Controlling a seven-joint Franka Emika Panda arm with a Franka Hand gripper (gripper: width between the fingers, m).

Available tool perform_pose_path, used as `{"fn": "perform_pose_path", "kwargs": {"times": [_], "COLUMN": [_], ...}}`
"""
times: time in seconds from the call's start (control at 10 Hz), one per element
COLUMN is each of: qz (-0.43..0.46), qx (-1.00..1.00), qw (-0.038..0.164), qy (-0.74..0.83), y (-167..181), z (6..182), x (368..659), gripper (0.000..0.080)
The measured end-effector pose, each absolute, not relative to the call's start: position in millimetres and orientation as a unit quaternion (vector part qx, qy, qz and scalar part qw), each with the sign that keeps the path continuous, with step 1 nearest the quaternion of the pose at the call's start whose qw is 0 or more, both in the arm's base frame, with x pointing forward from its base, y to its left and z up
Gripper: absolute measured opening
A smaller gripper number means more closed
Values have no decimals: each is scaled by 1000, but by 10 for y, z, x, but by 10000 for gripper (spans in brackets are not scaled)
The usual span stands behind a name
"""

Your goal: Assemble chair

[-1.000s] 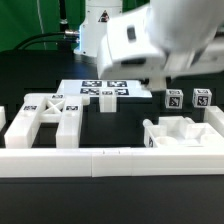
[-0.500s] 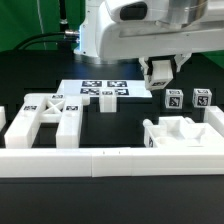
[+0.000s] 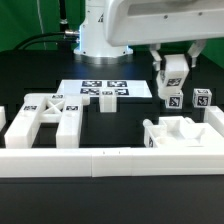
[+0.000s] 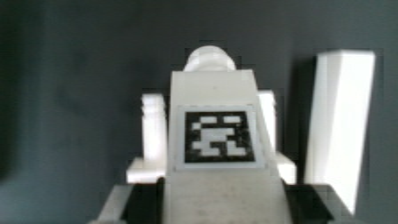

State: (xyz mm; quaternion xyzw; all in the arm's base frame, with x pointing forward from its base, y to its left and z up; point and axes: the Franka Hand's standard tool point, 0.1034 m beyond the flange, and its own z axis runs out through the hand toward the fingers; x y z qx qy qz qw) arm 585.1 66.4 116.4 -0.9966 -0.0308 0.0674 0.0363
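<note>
My gripper [image 3: 172, 78] hangs at the exterior view's right, shut on a short white square post [image 3: 173, 70] with a black-and-white tag. In the wrist view that post [image 4: 217, 100] runs straight out from between the dark jaws of the gripper [image 4: 222, 196], with a rounded peg at its far end. The held post hovers just above two small tagged cubes sitting on the black table. The X-braced frame [image 3: 45, 113] lies at the exterior view's left. A blocky white chair piece [image 3: 182, 133] with a hollow top sits at the front right.
A long low white rail [image 3: 110, 161] runs across the front. The marker board [image 3: 100, 89] lies flat at the middle, with a small white block [image 3: 107, 103] at its front edge. The robot's white base [image 3: 100, 35] stands behind it.
The arm has swung toward the exterior view's right and turned, carrying the held post from near the marker board to just above the two small cubes. The grip has stayed the same.
</note>
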Motion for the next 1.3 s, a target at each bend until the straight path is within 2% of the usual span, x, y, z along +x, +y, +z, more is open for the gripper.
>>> {"fn": "perform_pose_path", "kwargs": {"times": [0.4,0.6,1.1,1.3], "qz": [-76,-133,-159,-167], "qx": [-996,-989,-985,-984], "qw": [30,30,29,31], "qy": [-28,-49,-53,-60], "y": [626,804,822,930], "z": [1121,1199,1194,1222], "x": [5947,6140,6198,6299], "gripper": [285,285,285,285]}}
